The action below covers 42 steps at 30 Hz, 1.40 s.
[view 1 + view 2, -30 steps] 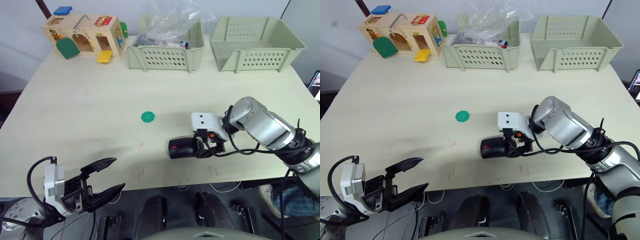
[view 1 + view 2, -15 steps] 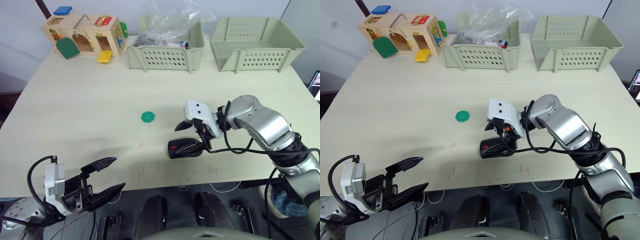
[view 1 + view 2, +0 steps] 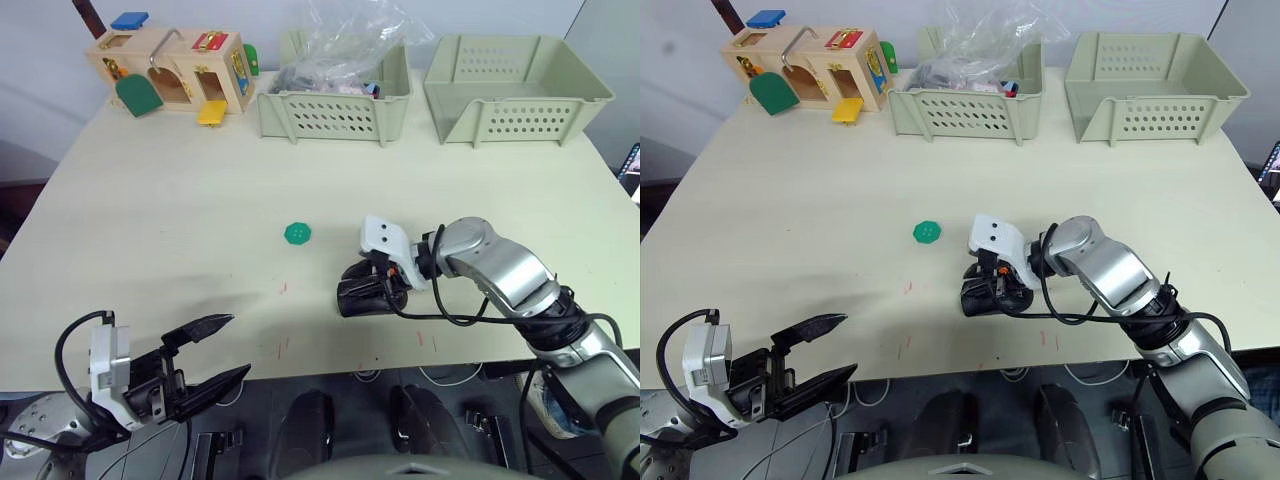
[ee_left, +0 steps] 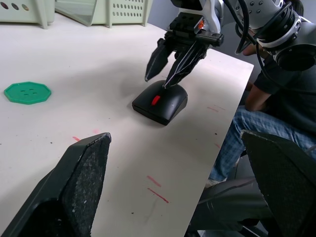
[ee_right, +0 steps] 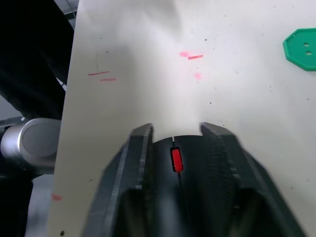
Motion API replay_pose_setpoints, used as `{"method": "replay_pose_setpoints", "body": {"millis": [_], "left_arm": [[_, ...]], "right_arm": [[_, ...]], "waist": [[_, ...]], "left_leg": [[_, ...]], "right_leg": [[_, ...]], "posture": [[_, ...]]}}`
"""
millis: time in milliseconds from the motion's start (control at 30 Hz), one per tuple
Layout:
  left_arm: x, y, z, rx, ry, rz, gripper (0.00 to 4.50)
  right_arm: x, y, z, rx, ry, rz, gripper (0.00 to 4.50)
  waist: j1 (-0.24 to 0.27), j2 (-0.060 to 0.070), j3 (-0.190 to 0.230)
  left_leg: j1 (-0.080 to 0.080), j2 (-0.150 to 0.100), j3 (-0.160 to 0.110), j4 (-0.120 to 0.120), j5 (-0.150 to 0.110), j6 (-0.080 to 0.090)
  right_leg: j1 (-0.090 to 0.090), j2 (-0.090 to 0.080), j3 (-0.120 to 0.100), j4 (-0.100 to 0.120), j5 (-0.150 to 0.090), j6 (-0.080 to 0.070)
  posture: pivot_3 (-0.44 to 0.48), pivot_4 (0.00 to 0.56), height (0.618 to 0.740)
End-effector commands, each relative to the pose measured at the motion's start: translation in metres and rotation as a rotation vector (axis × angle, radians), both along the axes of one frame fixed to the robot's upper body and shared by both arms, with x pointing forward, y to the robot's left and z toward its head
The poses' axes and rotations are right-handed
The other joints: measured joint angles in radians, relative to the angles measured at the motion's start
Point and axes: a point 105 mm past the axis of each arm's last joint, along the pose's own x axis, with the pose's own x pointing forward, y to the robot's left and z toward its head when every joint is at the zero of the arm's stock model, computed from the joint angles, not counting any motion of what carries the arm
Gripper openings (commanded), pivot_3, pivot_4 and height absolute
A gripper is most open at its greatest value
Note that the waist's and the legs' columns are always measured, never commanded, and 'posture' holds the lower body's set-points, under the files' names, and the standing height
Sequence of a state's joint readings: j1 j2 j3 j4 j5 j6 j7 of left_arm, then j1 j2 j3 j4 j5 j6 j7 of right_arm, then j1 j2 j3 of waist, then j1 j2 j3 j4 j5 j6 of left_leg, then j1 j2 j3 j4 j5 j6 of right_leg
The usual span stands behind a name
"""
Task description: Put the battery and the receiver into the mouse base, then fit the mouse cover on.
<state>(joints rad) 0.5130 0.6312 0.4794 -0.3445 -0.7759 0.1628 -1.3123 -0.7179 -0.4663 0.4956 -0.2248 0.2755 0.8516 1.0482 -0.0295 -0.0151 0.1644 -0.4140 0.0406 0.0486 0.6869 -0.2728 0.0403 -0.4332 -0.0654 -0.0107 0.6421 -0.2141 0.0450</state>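
Observation:
The mouse base [image 3: 358,296], a black oval body with a red patch on top, lies on the table near the front edge, right of centre. My right gripper [image 3: 373,284] is closing and low over it. Its fingers [image 5: 139,148] stand on either side of the red patch [image 5: 176,159], their tips at the body's top. My left gripper [image 3: 218,350] is open just off the table's front edge at the lower left, with nothing in it. The battery and the receiver are out of view. I cannot tell the mouse cover apart from the body.
A green scalloped disc [image 3: 297,233] lies left of the mouse. At the back stand a wooden latch box [image 3: 170,70], a basket [image 3: 330,115] with a plastic bag in it and a second basket [image 3: 515,95]. A seated person's legs [image 4: 247,123] show past the table edge.
My right gripper, which was at the mouse's right end and then lifted open above it, has come down over the mouse base. The left arm has not moved.

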Motion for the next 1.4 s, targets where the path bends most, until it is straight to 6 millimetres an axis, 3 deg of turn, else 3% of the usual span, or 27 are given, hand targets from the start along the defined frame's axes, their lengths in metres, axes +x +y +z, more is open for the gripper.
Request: {"method": "replay_pose_setpoints", "body": {"millis": [33, 200, 367, 467, 600, 733, 933, 1000, 1133, 1400], "left_arm": [[-0.001, 0.000, 0.008, 0.014, -0.036, -0.009, 4.50], [0.001, 0.000, 0.008, 0.015, -0.037, -0.011, 4.50], [0.002, 0.000, 0.007, 0.017, -0.037, -0.011, 4.50], [0.002, -0.001, 0.006, 0.016, -0.037, -0.012, 4.50], [0.003, 0.000, 0.007, 0.012, -0.040, -0.012, 4.50], [0.003, 0.001, 0.006, 0.011, -0.041, -0.012, 4.50], [0.006, 0.003, 0.003, 0.002, -0.044, -0.018, 4.50], [0.007, 0.003, 0.002, 0.000, -0.046, -0.020, 4.50], [0.012, 0.003, 0.001, -0.005, -0.044, -0.038, 4.50], [0.016, 0.004, 0.000, -0.003, -0.045, -0.056, 4.50]], "right_arm": [[0.000, 0.000, -0.001, 0.000, -0.031, 0.004, 1.70], [0.004, -0.002, -0.012, -0.032, -0.026, -0.018, 1.70], [0.003, -0.021, -0.051, -0.208, -0.020, -0.012, 1.70], [0.005, -0.025, -0.055, -0.222, -0.037, -0.023, 1.70], [0.007, -0.015, 0.011, 0.201, -0.039, -0.061, 1.70], [0.004, -0.028, 0.040, 0.456, -0.068, -0.097, 1.70], [-0.013, -0.059, 0.019, 0.569, 0.005, -0.164, 1.70], [-0.014, -0.062, 0.016, 0.620, 0.023, -0.203, 1.70], [-0.013, -0.070, -0.019, 0.615, 0.037, -0.315, 1.70], [-0.007, -0.068, -0.046, 0.594, 0.003, -0.391, 1.70]], "waist": [[0.000, 0.000, 0.000], [0.000, 0.000, 0.000], [0.004, 0.000, -0.001], [0.011, -0.002, -0.003], [0.021, -0.009, -0.009], [0.018, -0.008, -0.008], [0.024, -0.008, -0.008], [0.021, -0.007, -0.008], [0.017, -0.007, -0.008], [0.017, -0.007, -0.008]], "left_leg": [[0.000, 0.000, 0.000, 0.000, 0.000, 0.000], [0.000, 0.000, 0.000, 0.000, 0.000, 0.000], [0.000, 0.000, 0.000, 0.000, 0.000, 0.000], [0.001, 0.000, 0.000, 0.000, 0.000, 0.000], [0.001, 0.000, -0.001, 0.000, 0.000, 0.000], [0.001, 0.000, 0.000, 0.000, 0.000, 0.000], [0.001, 0.000, 0.000, 0.000, 0.000, 0.000], [0.001, 0.000, 0.000, 0.000, 0.000, 0.000], [0.003, 0.001, 0.000, 0.000, 0.000, 0.000], [0.003, 0.001, 0.001, -0.001, 0.000, 0.000]], "right_leg": [[0.000, 0.000, 0.000, 0.000, 0.000, 0.000], [0.000, 0.000, 0.000, 0.000, 0.000, 0.000], [0.000, 0.000, 0.000, 0.000, 0.000, 0.000], [0.001, 0.000, 0.000, 0.000, 0.000, 0.000], [0.002, 0.000, -0.001, -0.001, 0.000, 0.000], [0.002, 0.000, 0.000, -0.001, 0.000, 0.000], [0.002, 0.000, -0.001, -0.001, 0.000, 0.000], [0.002, 0.000, -0.001, -0.001, 0.000, 0.000], [0.002, 0.002, 0.000, 0.000, 0.000, 0.000], [0.002, 0.002, 0.001, 0.000, 0.000, 0.000]], "posture": [[0.000, 0.150, 0.740], [0.000, 0.150, 0.740], [0.000, 0.150, 0.740], [0.000, 0.150, 0.740], [0.000, 0.150, 0.740], [0.000, 0.150, 0.740], [0.000, 0.150, 0.740], [0.000, 0.150, 0.740], [0.000, 0.150, 0.740], [0.000, 0.150, 0.740]]}}
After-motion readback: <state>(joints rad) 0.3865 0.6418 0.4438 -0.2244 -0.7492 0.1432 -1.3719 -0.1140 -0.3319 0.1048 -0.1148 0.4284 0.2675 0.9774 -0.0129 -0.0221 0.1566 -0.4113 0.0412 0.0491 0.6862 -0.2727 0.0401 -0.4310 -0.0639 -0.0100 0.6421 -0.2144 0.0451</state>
